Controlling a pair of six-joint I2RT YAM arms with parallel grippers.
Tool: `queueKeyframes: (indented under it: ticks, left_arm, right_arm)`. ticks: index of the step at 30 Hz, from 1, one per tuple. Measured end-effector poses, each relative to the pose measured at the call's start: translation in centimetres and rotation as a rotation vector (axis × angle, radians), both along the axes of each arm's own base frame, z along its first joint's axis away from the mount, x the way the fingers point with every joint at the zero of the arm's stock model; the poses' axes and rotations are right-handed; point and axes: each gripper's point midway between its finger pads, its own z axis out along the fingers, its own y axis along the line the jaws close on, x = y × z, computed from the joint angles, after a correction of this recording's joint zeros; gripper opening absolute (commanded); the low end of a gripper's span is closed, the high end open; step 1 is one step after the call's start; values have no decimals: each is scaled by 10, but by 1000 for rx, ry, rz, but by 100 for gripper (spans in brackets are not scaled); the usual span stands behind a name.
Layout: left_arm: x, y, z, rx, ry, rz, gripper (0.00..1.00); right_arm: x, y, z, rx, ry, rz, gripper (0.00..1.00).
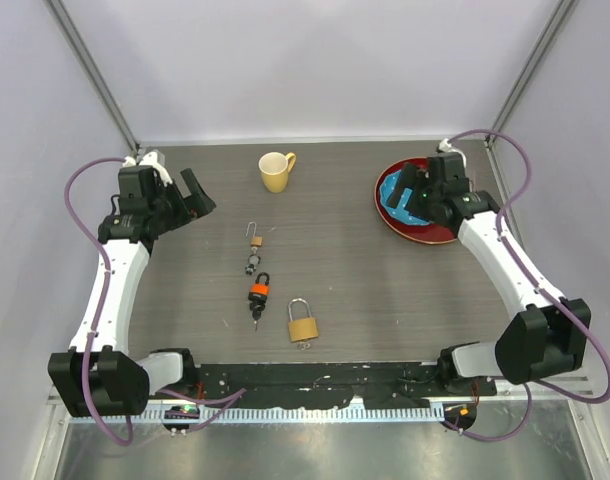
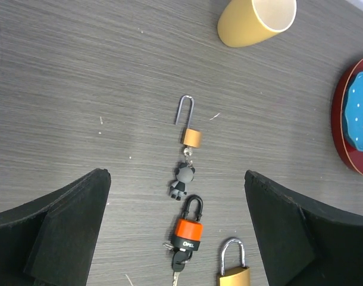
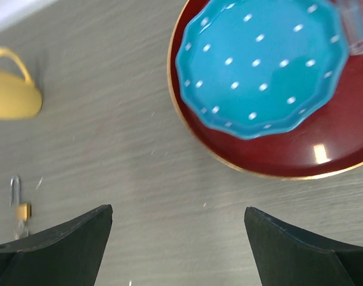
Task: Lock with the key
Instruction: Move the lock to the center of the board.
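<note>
Well, your left gripper point(image 1: 198, 200) at ten o'clock and right gripper point(image 1: 413, 197) at two both gape wide, empty.

A dark, wood-grained counter point(image 1: 385, 300), flecked with pale specks, was closed in on three sides by plain white walls point(image 1: 325, 60). Slanted grey metal posts point(image 1: 93, 75) marked the corners. Light was soft and even, and a brushed metal ledge point(image 1: 315, 450) ran along the near edge.

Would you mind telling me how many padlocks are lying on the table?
3: a small brass padlock, shackle open, nearest the yellow mug; an orange and black padlock nearer the robot; a larger brass padlock right of that. None appears hidden.
</note>
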Motion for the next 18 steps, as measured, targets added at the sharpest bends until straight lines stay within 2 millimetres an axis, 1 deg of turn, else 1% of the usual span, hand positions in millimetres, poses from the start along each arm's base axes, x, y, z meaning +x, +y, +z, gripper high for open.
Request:
queueKeyframes:
  ticks: [3,8,9,10,11,14,16,18]
  left_arm:
    - [1,-2,1,-13,-7,-1,100]
    - [-1,-10,2,-47,-3,-30,100]
    - [-2,-13,3,-59,-2,-44,100]
    - [-4,-17,3,-75,-1,-60,100]
    - [-5,-20,3,-90,1,-75,100]
    - [-20,-35,-8,-162,26,-122,100]
    - [-39,-44,-22,-215,63,-144,100]
    - [-58,-50,-36,-259,99,-152,100]
  right_arm:
    - [-9,30,1,-22,38,104,100]
    - [-29,78,14,-58,47,278,100]
    - [-31,81,14,-66,51,295,100]
    - [-39,94,13,-74,58,342,100]
    - [-44,101,11,-79,70,373,100]
    - [-61,118,0,-93,113,459,100]
    - [-71,127,-6,-107,137,513,99]
    - [-81,137,-12,-127,159,570,95]
